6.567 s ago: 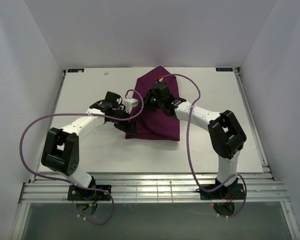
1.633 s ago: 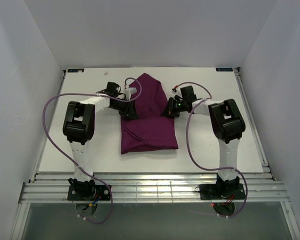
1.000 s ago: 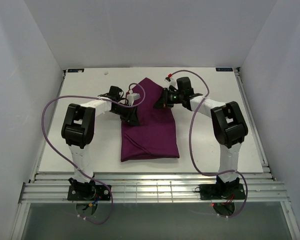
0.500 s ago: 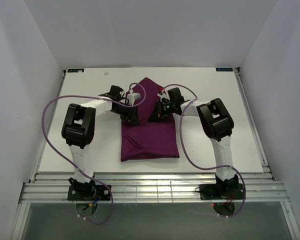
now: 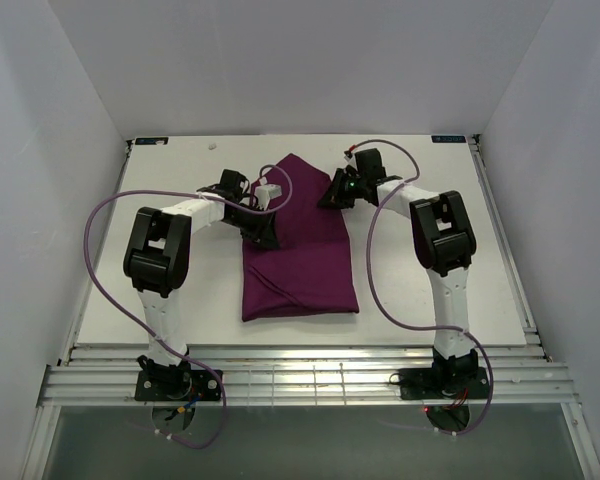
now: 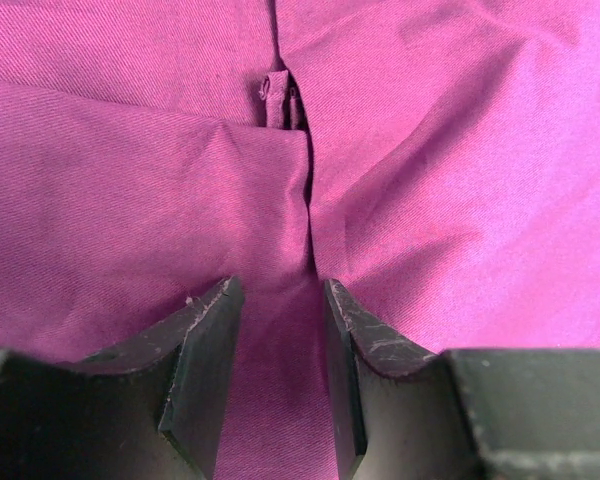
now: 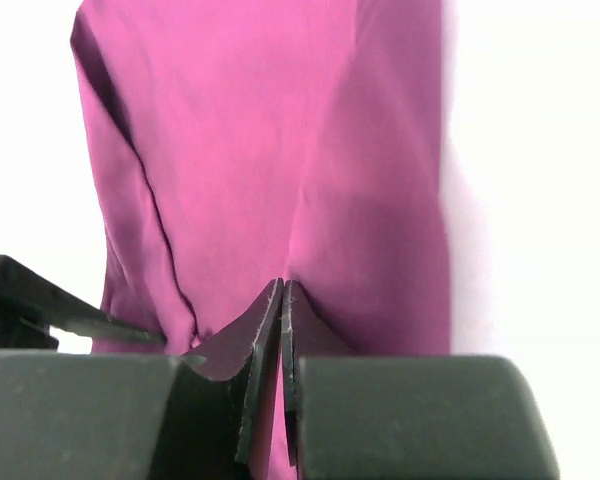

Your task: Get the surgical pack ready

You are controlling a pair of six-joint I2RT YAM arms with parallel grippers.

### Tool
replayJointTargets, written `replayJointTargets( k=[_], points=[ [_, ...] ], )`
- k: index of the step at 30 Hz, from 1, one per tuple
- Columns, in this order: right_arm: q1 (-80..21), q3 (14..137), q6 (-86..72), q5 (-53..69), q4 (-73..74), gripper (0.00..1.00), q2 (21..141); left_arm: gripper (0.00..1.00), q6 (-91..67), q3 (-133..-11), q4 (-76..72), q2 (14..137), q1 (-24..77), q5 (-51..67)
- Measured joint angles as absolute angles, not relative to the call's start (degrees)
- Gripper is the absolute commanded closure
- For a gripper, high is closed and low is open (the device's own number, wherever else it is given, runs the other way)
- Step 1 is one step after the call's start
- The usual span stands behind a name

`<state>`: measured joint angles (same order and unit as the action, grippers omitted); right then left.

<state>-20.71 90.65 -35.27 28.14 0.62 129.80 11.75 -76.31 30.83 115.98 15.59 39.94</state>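
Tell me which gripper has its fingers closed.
The right gripper: its fingers meet, passing over the cloth; the left gripper has them apart.

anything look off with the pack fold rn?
Yes. The purple cloth isn't squared up: its far end tapers to a point while the near end is rectangular, with a slack diagonal crease near its left corner. In the left wrist view, a small hem tab sticks up where two flaps meet.
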Motion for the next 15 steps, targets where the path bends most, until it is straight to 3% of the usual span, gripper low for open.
replayJointTargets(
  k=[6,15],
  points=[
    [-20.67,91.26,-32.05,26.13,2.5,0.92,127.57,0.49,11.99,-77.3,31.11,115.98,15.66,38.79],
    [-23.35,79.22,-25.67,31.92,1.48,0.92,117.71,0.48,11.99,-79.24,31.27,116.07,15.64,36.34]
  ],
)
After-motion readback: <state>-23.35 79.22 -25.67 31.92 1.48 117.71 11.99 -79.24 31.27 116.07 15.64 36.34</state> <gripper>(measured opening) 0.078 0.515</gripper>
